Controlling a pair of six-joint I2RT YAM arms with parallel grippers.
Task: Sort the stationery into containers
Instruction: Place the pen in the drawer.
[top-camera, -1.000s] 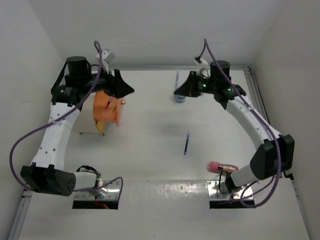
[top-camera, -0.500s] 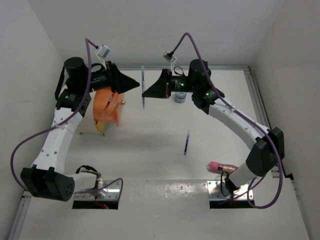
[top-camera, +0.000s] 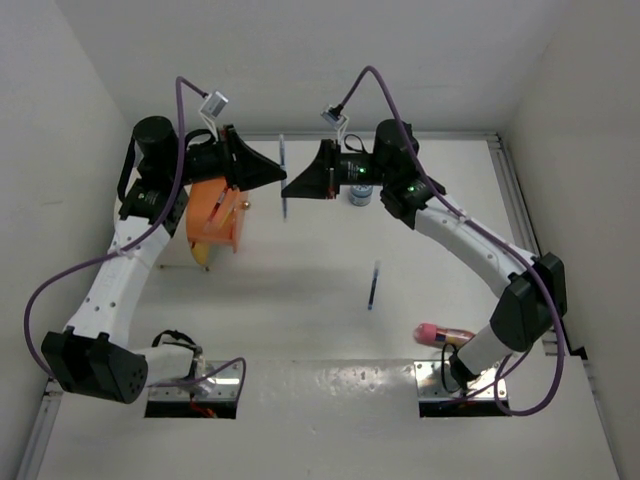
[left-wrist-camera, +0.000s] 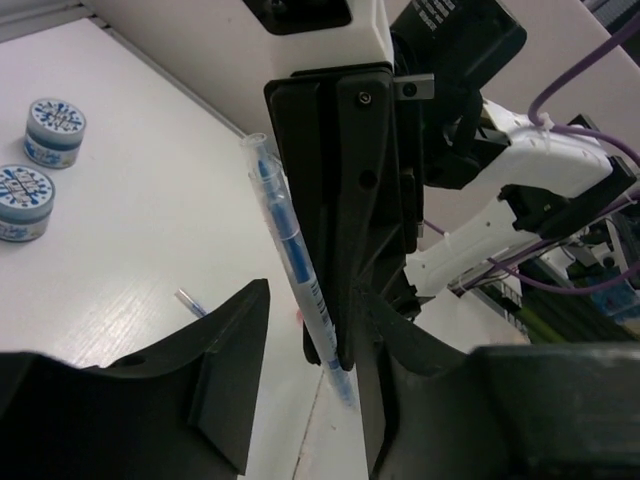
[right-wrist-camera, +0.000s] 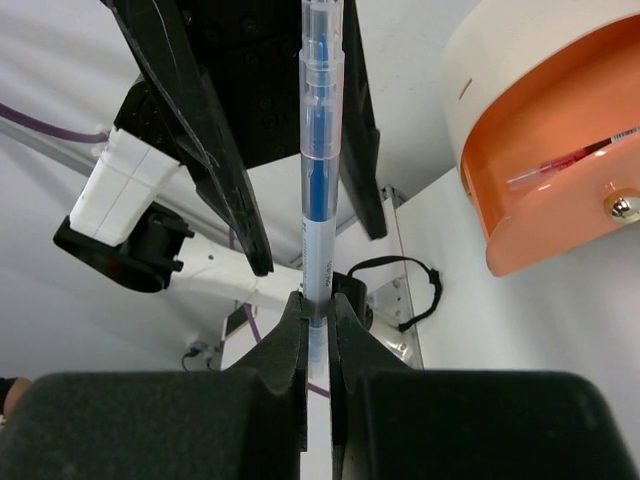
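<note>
1. At the far left the orange drawer (top-camera: 213, 215) stands pulled out of the cream drum (right-wrist-camera: 500, 60). A red pen (right-wrist-camera: 570, 160) already lies inside it, so I judge this is the compartment for pens, left open to receive more.
2. Just beside the drawer, the left gripper (top-camera: 268, 173) hangs in the air above the table (top-camera: 300, 300). Its jaws stand spread on both sides of the blue pen (left-wrist-camera: 290, 240). In the left wrist view a gap shows between one finger and the pen, so it does not pinch yet.
3. The blue pen is in the air between the two grippers, lifted off the table. It looks like a handover: the left arm is the one nearer to the drawer.
4. The right gripper (right-wrist-camera: 318, 320) has its fingers pressed together on the lower end of the pen. The long part stays free, which gives the left jaws room to take it.
5. Behind the right gripper, two round blue-and-white pieces (left-wrist-camera: 55, 118) sit side by side on the table, not sorted.
6. Further right, another blue pen (top-camera: 373, 285) lies in the middle of the table.
7. A pink-and-tan cylinder (top-camera: 438, 333) lies near the right arm's base.
</note>
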